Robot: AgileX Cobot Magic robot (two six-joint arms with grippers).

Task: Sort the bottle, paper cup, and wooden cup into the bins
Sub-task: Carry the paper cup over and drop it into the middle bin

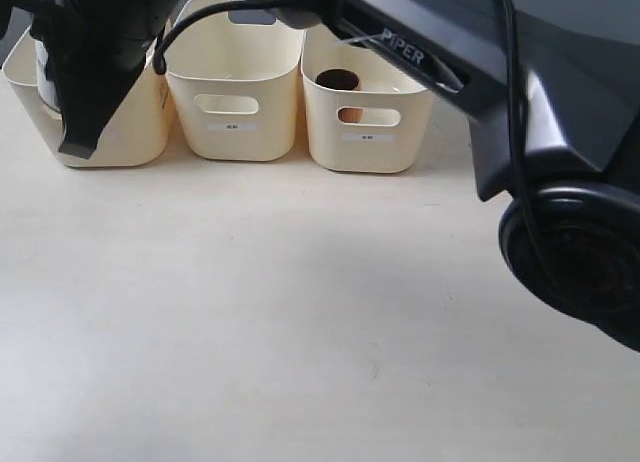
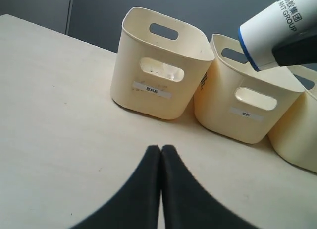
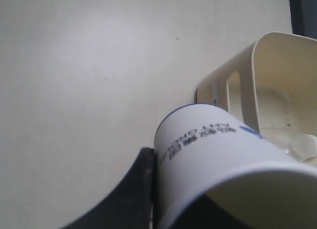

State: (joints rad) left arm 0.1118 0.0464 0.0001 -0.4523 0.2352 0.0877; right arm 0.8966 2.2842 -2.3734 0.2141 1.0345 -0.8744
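The white tapered paper cup (image 3: 213,154), blue-rimmed at its base, hangs tilted in the air by the left-hand cream plastic bin (image 1: 125,127). Its wall is pinched by the right gripper (image 3: 151,162). The rounded reddish-brown wooden cup (image 1: 337,80) stands in the right-hand bin (image 1: 365,147). The left gripper (image 2: 161,152) is over the pale table (image 1: 300,312) in front of the bins, its black fingers pressed together.

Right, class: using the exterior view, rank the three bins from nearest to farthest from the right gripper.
1. Left bin: far left, right at the right gripper holding the paper cup.
2. Middle bin: centre of the row.
3. Right bin: far right, with the wooden cup inside.
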